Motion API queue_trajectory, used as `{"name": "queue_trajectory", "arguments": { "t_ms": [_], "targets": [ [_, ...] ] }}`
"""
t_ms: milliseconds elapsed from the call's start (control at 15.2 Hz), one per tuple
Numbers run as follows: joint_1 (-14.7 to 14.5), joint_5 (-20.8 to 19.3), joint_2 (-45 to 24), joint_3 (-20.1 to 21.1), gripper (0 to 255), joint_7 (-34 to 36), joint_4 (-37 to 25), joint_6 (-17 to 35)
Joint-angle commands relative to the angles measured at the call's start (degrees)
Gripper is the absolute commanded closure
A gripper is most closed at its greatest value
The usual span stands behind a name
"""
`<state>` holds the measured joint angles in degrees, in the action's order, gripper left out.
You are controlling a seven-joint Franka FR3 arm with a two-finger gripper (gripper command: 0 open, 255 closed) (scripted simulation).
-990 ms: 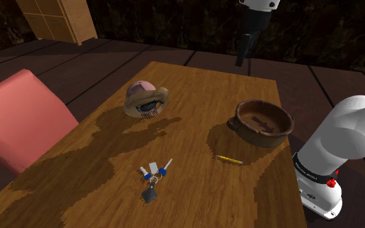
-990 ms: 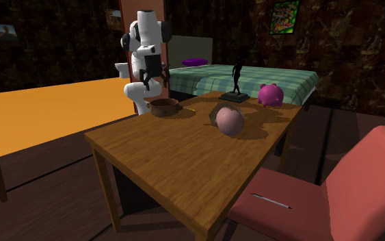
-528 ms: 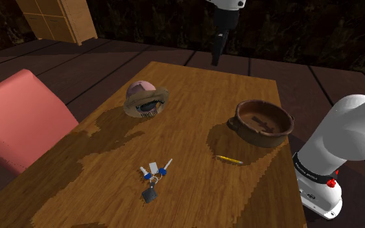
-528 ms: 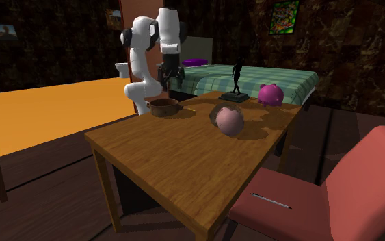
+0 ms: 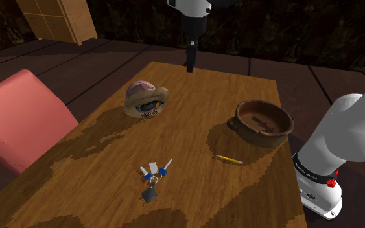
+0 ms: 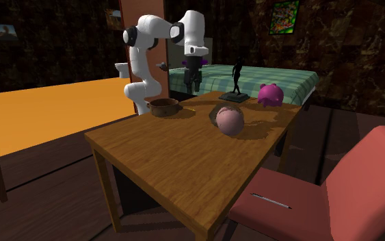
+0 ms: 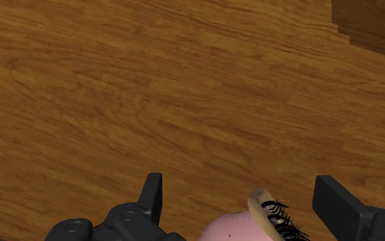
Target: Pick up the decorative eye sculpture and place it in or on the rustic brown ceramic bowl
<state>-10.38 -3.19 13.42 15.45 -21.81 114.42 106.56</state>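
Approach to the grasp. The gripper [image 5: 189, 65] hangs high above the far edge of the worktop [image 5: 194, 146], its fingers [image 7: 153, 195] spread wide with nothing clasped. The eye sculpture [image 5: 146, 101], a pink dome with a tan rim and black lashes, rests on the worktop toward the shoulder view's left. It is well apart from the brown bowl [image 5: 252, 133] at that view's right. In the wrist view the lashed rim of the sculpture shows between the fingers but touches neither. For a sound grasp, the hand is probably best centred over the dome before it descends. The fingers would then straddle the body rather than the thin flared rim, which could slip or tip the piece. The rounded surface likely calls for a low, even closure. The keys [image 5: 153, 173] and the pencil [image 5: 229, 159] lie nearer the stand, seemingly clear of the path.
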Motion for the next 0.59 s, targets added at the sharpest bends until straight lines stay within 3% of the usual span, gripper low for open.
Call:
{"name": "queue_trajectory", "arguments": {
  "t_ms": [0,528],
  "targets": [
    [-1.16,-1.95,-3.39,1.94,0,-0.67,-3.23,0.32],
    [-6.32,-11.02,-14.95,8.39,0,-3.68,-13.2,1.28]
  ]
}}
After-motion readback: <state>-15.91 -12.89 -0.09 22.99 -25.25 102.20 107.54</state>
